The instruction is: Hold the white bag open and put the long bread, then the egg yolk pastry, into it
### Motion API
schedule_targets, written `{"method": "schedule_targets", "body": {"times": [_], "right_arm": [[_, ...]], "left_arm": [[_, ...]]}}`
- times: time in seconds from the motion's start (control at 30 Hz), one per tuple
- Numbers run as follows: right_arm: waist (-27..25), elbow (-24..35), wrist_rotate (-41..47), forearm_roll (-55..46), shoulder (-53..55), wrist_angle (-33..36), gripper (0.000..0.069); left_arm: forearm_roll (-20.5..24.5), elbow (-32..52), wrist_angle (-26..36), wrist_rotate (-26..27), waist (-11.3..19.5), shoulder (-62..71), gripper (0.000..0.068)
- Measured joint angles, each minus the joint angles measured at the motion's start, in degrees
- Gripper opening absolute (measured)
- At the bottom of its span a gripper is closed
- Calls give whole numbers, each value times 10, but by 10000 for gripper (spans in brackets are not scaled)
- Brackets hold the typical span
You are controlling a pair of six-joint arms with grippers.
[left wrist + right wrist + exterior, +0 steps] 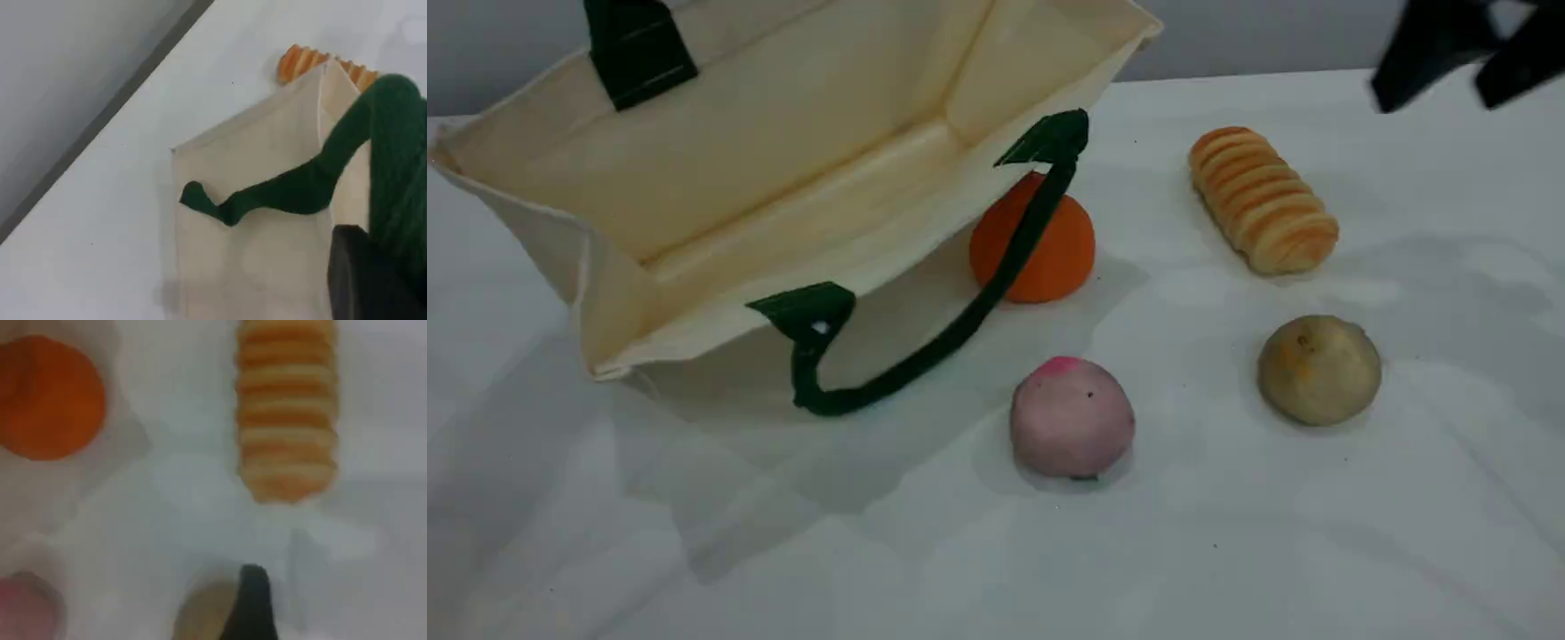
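The white bag (pixel 800 178) stands tilted at the left with its mouth gaping wide toward the camera. Its far green handle (pixel 636 53) runs up out of the scene view. In the left wrist view that handle (pixel 393 167) leads into my left gripper (pixel 373 273), which is shut on it. The long bread (pixel 1263 200) lies on the table to the right of the bag, and the egg yolk pastry (pixel 1319 369) sits in front of it. My right gripper (pixel 1436 98) hangs open above and behind the bread, holding nothing. In its own view the long bread (pixel 287 413) lies ahead, with the egg yolk pastry (pixel 200 617) beside the fingertip (pixel 255 600).
An orange fruit (pixel 1040 240) sits against the bag's right side, behind the loose near handle (pixel 960 320). A pink ball (pixel 1072 418) with a red top lies in front of it. The white table (pixel 1316 551) stretches across the front.
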Motion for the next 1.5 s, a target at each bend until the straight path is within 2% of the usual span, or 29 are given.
{"method": "schedule_targets", "body": {"times": [0.13,0.73,1.17,1.5], "right_arm": [[27,-31,-5,-1,34,-15,559],[35,-148,-4,-8,179,-28,559],[44,-195,-4,-7,259,-40,559],[44,-196,-6,-7,272,-64,559]], "left_arm": [[-3,0,1,0,0,0,73],[-2,0,1,0,0,0,73],[0,0,1,-1,0,0,73],[0,0,1,-1,0,0,73]]}}
